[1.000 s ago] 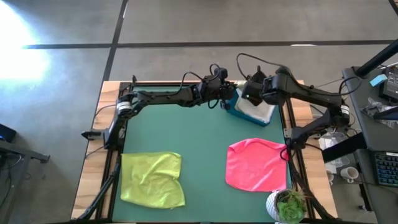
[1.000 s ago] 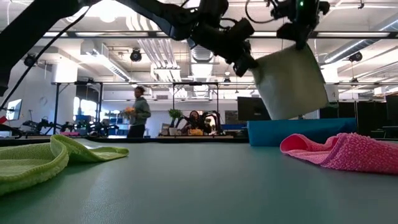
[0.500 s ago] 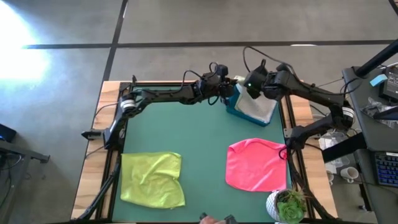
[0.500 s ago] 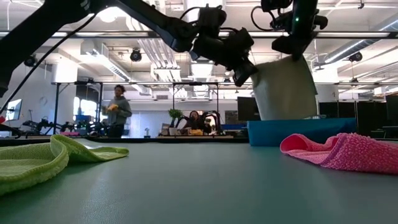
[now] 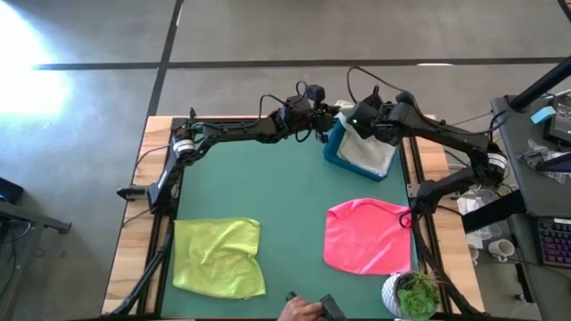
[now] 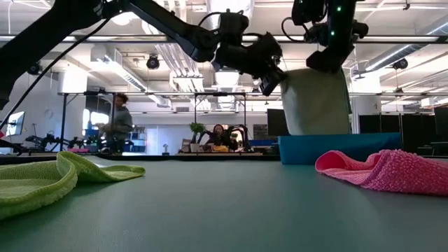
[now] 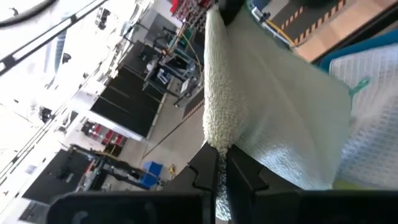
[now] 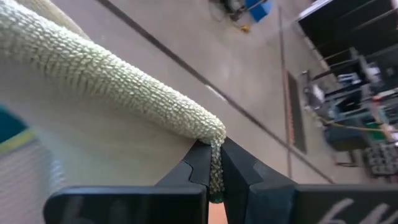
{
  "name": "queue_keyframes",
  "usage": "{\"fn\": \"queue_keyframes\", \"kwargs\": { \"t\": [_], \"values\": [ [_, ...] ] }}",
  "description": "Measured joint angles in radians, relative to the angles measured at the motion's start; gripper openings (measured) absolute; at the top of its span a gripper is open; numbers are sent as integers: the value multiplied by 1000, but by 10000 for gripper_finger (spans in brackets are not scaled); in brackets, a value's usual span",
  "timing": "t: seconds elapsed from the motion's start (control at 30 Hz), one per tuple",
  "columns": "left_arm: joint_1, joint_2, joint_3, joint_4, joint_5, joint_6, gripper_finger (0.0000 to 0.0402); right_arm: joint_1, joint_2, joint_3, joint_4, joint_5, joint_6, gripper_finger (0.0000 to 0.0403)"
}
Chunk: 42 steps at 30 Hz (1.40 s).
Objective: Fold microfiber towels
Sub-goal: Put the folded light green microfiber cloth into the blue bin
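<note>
**Pale towel hangs over the bin, pinched at two corners**

The pale green towel [image 5: 366, 150] hangs as a limp sheet above the blue bin [image 5: 332, 153] at about one o'clock on the surface [image 5: 285, 205], its lower edge down inside the bin. It is soft, light pile cloth with a nubbly weave; it drapes and sags between grips and would slump if freed, so it is best held by corners or a folded edge, as now. The left hand [image 5: 328, 120] is clenched on one upper corner, the cloth bunched between its fingers [image 7: 208, 174]. The right hand [image 5: 361, 114] is clenched on the other upper corner, a rolled hem nipped between its fingers [image 8: 199, 165].

More white cloth lies in the bin beneath. A lime towel [image 5: 219, 257], rumpled and partly doubled, lies at seven o'clock; a pink towel [image 5: 368, 235], fuzzy and loosely spread, at five o'clock. A potted plant [image 5: 412, 292] stands just in front of the pink one.
</note>
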Motion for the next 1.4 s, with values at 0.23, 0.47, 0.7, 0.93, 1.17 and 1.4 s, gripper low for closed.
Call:
{"fn": "queue_keyframes", "kwargs": {
  "t": [0.23, 0.47, 0.7, 0.93, 1.17, 1.4],
  "values": [
    [3, 0, 42, 4, 110, 55, 1, -23, -1, 25, 96, 159, -131, 11],
    [10, 16, 51, -28, 113, 130, 1, 26, -1, -5, 41, 163, -64, 11],
    [2, 16, 10, -276, 163, 49, 1, 58, 58, -166, -11, -199, 85, 11],
    [-30, 19, -3, -364, 163, 24, 1, 106, 68, -249, 6, -355, 166, 11],
    [-54, 18, -3, -464, 154, 8, 1, 119, 64, -223, 4, -410, 178, 11],
    [-56, 18, -3, -497, 150, -107, 29, 117, 64, -177, 4, -504, 175, 24]
  ]
}}
